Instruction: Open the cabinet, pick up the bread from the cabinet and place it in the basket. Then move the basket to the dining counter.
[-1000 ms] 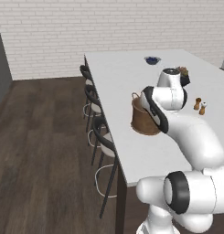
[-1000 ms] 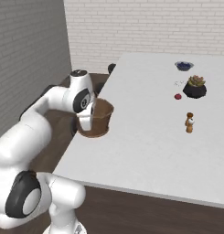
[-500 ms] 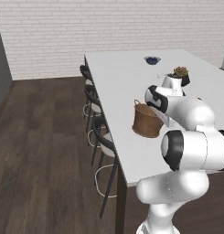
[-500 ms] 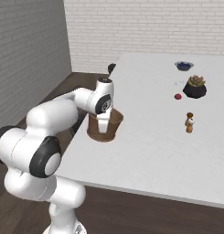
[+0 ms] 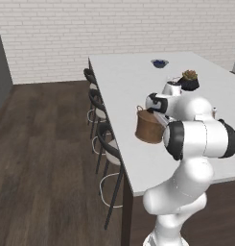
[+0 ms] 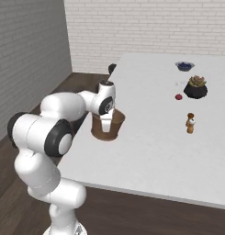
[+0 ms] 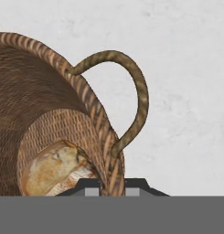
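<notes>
The brown woven basket (image 5: 148, 127) (image 6: 107, 128) stands upright on the white dining counter (image 5: 123, 81) (image 6: 150, 137), near its stool-side edge. My gripper (image 7: 112, 188) (image 6: 106, 123) comes down on the basket's rim, one fingertip inside the wall and one outside, shut on the wall beside a loop handle (image 7: 137, 91). The tan-golden bread (image 7: 54, 171) lies on the basket's bottom (image 7: 49, 105). In the left base view my hand (image 5: 159, 106) sits over the basket's right side. The cabinet is out of view.
Black round-seat stools (image 5: 100, 114) line the counter's left side. Farther along the counter are a dark potted plant (image 5: 188, 80) (image 6: 196, 87), a blue bowl (image 5: 159, 62) (image 6: 184, 65), a small red item (image 6: 179, 97) and small brown shakers (image 6: 190, 123).
My arm's elbow has swung up and over while the hand stayed at the basket's rim. The basket has settled slightly nearer and stands on the counter.
</notes>
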Controlling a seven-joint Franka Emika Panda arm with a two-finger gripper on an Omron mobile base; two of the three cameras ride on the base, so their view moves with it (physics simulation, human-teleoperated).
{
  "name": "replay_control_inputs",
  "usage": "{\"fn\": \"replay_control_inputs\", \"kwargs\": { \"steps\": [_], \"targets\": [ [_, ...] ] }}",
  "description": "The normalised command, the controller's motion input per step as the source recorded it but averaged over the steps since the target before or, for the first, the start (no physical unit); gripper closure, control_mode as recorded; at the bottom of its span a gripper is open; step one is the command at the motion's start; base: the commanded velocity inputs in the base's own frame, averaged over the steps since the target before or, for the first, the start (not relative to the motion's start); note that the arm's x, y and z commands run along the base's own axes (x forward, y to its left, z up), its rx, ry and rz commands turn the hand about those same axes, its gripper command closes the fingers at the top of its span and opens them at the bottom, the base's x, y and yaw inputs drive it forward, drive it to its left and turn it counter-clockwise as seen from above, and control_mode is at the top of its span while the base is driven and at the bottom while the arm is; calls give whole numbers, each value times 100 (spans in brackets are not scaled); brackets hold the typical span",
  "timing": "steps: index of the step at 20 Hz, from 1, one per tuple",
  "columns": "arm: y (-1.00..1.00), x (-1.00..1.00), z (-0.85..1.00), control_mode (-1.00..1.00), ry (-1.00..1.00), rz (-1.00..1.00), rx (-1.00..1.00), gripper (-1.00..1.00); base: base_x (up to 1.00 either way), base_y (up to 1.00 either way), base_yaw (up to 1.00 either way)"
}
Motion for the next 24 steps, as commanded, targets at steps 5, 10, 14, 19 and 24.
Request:
{"fn": "replay_control_inputs", "kwargs": {
  "steps": [5, 10, 14, 19, 24],
  "targets": [
    [9, 47, -33, -100, -1, 0, -4, 100, 0, 0, 0],
    [8, 45, -28, -100, 0, 0, -2, 100, 0, 0, 0],
    [6, 31, -18, -100, 0, 0, 0, 100, 0, 0, 0],
    [5, 7, -16, -100, 0, 0, 0, -100, 0, 0, 0],
    [7, 0, -7, -100, -2, 0, 0, -100, 0, 0, 0]
  ]
}}
